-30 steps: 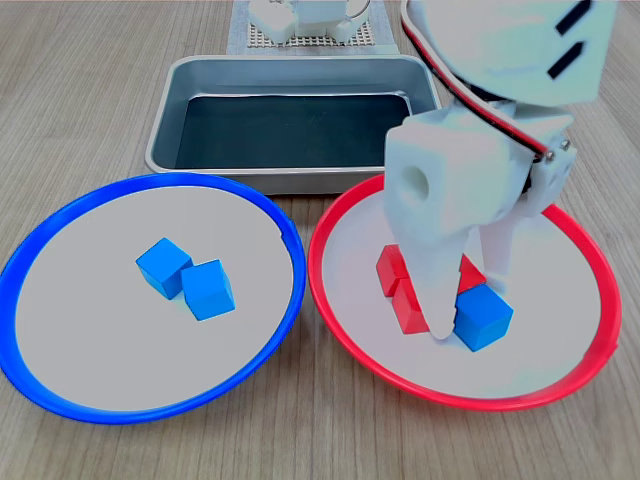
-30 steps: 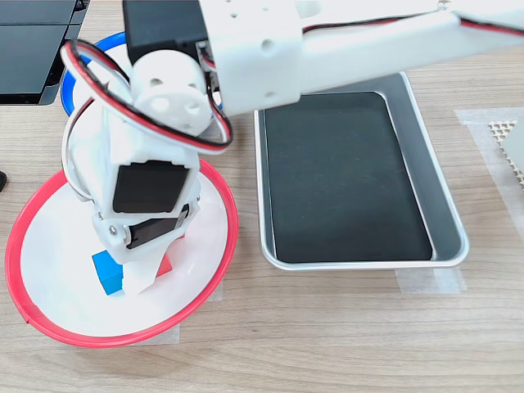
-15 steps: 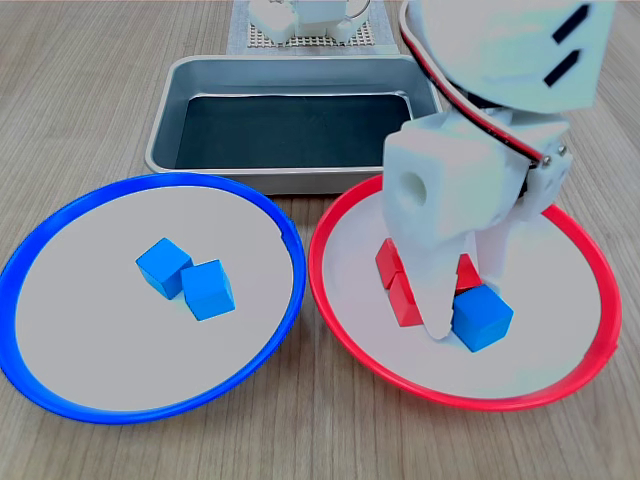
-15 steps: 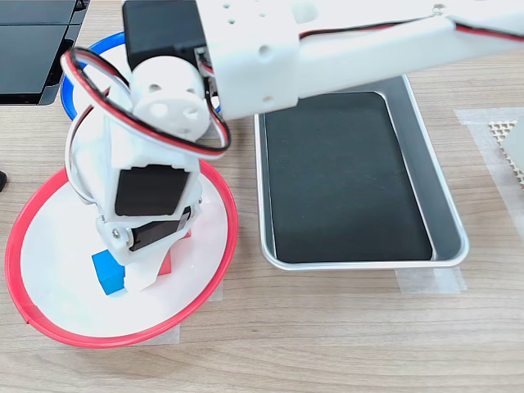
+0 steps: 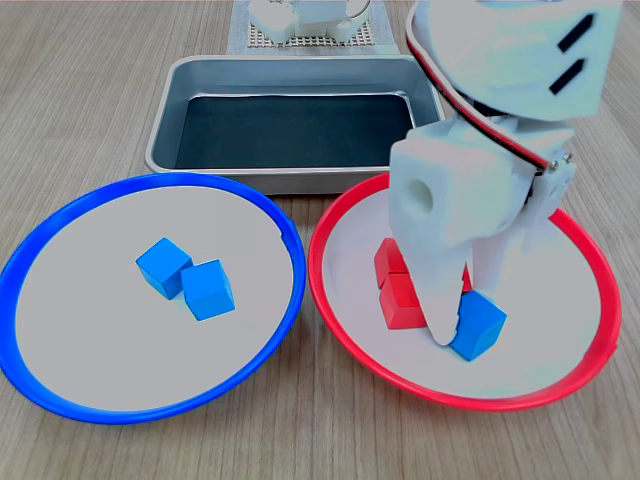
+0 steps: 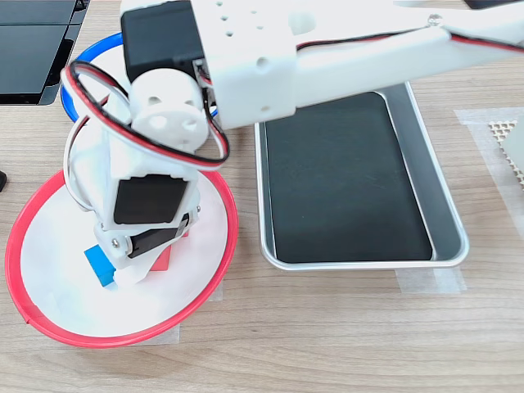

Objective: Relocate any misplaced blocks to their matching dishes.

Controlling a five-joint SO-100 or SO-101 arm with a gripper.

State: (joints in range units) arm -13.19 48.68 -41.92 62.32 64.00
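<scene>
Nearest in the first exterior view, two round plates are sitting side by side on the wooden table (image 5: 90, 90). The blue-rimmed plate (image 5: 60, 215), on the first exterior view's left, is holding two blue cubes (image 5: 187, 278) that are touching at a corner near its middle. The red-rimmed plate (image 5: 590, 270), on the first exterior view's right, is holding one blue cube (image 5: 478, 325), tilted, and at least two red cubes (image 5: 397, 290) stacked or pressed close just beside it; a third red one may be hiding behind the arm, but that cannot be told. The white gripper (image 5: 462, 322) is reaching down into the red-rimmed plate, its fingers closed on the blue cube, one finger against the cube's side on the first exterior view's left and the other behind it. In the second exterior view the same blue cube (image 6: 99, 266) is showing at the finger tips, with red (image 6: 161, 257) beside it. Farther back, the rectangular metal tray (image 5: 300, 70) with a dark bottom is lying past both plates, and beyond it the arm's base (image 5: 305, 15) is standing on a mesh mat
</scene>
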